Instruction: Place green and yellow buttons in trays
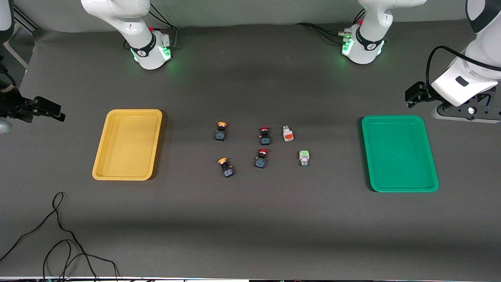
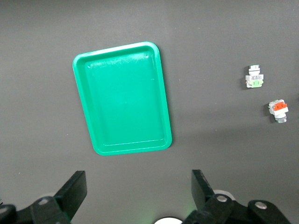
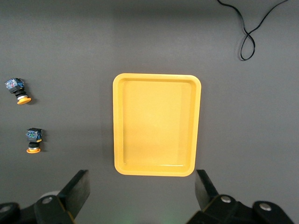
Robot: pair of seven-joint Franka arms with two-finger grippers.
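Starting well means sending the left tool [image 2: 135,196], open-jawed above the desk beside the green tray [image 1: 399,152], straight down over the green button [image 1: 304,157] mid-desk, while the open right tool [image 3: 142,196] sets off for a yellow button.

At mid-frame in the front view lie two yellow-orange round-capped switches on black-blue bodies [image 1: 220,131] [image 1: 226,167] and two white-bodied switches, one with an orange part [image 1: 288,134], one with a green part [image 1: 303,158]. A shallow yellow plastic tray [image 1: 101,166] sits empty at centre-left of the frame, and a matching green tray [image 1: 430,156] sits empty at centre-right.
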